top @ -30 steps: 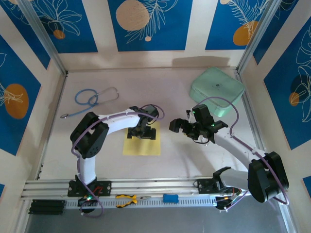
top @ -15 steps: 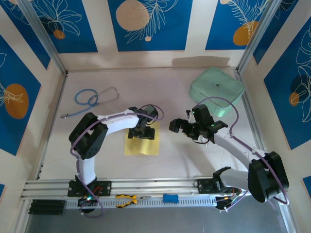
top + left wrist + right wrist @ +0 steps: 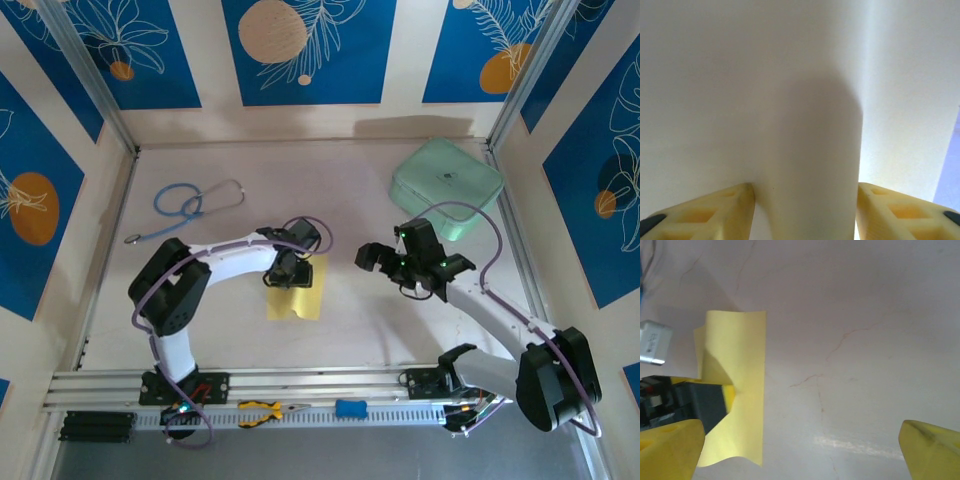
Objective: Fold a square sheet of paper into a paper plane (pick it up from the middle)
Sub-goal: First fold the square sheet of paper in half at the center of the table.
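The square sheet of paper (image 3: 296, 300) lies pale yellow on the table in front of the left arm, buckled and narrower than a square. My left gripper (image 3: 288, 272) presses down on its middle. In the left wrist view, a raised hump of the paper (image 3: 810, 150) fills the gap of the left gripper (image 3: 806, 197) and touches both yellow fingers (image 3: 715, 212). The right wrist view shows the paper (image 3: 747, 365) creased around one left finger (image 3: 729, 397). My right gripper (image 3: 372, 256) hovers open to the right of the sheet, and between the wide jaws of the right gripper (image 3: 802, 442) there is bare table.
A mint-green case (image 3: 446, 186) sits at the back right. A blue stethoscope (image 3: 190, 205) lies at the back left. Yellow-handled pliers (image 3: 265, 410) and a small blue block (image 3: 349, 408) rest on the front rail.
The left jaws have closed inward on the sheet, bunching it from a flat square into a narrower, humped strip. The right arm shifted slightly to the right.
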Tool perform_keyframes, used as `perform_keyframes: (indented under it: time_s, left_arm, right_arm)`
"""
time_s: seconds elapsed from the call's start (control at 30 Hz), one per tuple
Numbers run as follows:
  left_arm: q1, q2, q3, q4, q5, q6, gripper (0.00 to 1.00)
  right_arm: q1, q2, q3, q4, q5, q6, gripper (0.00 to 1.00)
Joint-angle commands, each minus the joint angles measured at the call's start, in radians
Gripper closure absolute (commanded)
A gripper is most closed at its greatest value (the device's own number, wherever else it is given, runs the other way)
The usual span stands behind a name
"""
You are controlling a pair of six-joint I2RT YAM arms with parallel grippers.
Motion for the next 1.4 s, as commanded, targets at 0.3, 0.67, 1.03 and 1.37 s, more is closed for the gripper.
perform_keyframes:
  time_s: [0.3,0.67,1.03,1.37]
  left_arm:
    - [-0.01,-0.197,-0.079,0.189,0.069,-0.051,0.52]
    - [-0.008,-0.251,-0.229,0.655,0.369,-0.224,0.52]
    - [-0.007,-0.219,-0.399,0.975,0.377,-0.379,0.52]
    - [-0.004,-0.144,-0.43,1.038,0.378,-0.426,0.52]
  right_arm:
    - [-0.025,-0.099,-0.075,-0.025,0.15,0.093,0.02]
    - [-0.059,-0.203,-0.161,0.094,0.065,0.094,0.03]
    - [-0.145,-0.177,-0.107,0.096,-0.27,-0.025,0.01]
    - [-0.131,-0.091,-0.077,0.126,-0.356,-0.015,0.08]
